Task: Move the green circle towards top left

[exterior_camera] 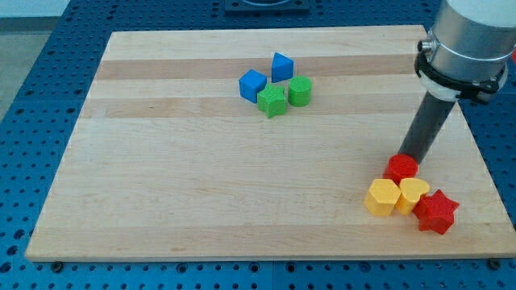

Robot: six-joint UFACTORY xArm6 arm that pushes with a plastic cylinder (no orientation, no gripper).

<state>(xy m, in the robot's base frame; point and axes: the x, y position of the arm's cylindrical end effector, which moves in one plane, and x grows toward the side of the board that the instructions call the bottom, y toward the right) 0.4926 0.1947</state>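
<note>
Tip (405,155): no gripper fitted; rod end touching the red circle (401,167), near the board's (161,201) bottom-right corner.
Green circle (300,91): top-centre, beside the green star (272,101).

wooden board (201,193), blue, green, red, yellow blocks

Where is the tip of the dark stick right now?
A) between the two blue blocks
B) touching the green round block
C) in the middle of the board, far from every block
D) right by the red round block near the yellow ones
D: my tip sits right at the red round block, above the two yellow blocks, far to the view's right of the green circle.
</note>
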